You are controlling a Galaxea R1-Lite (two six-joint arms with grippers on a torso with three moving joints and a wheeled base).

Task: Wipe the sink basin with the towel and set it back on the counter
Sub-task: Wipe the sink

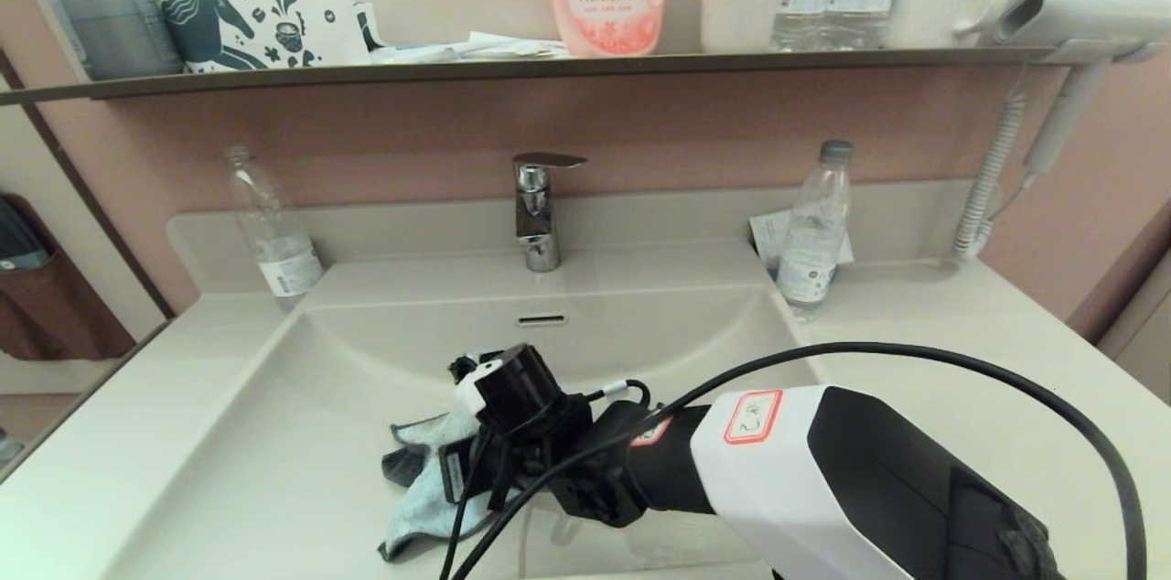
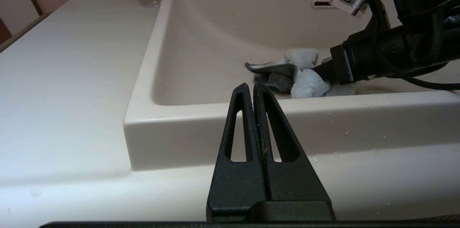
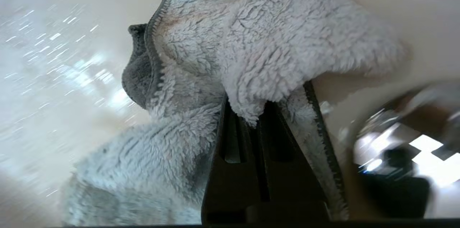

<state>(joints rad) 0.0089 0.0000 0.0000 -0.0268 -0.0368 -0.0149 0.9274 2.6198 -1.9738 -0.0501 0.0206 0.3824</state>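
Down in the sink basin (image 1: 274, 434), the right tool (image 3: 251, 113) seems clamped on the towel (image 1: 425, 488), pressing it to the floor for wiping; the left tool (image 2: 253, 89) waits closed by the tabletop (image 2: 64, 77).

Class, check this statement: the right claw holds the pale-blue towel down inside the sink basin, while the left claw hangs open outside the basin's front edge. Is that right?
Not quite. The left claw is shut, fingers pressed together, as the left wrist view shows. The rest stands: the right claw holds the towel inside the sink basin.
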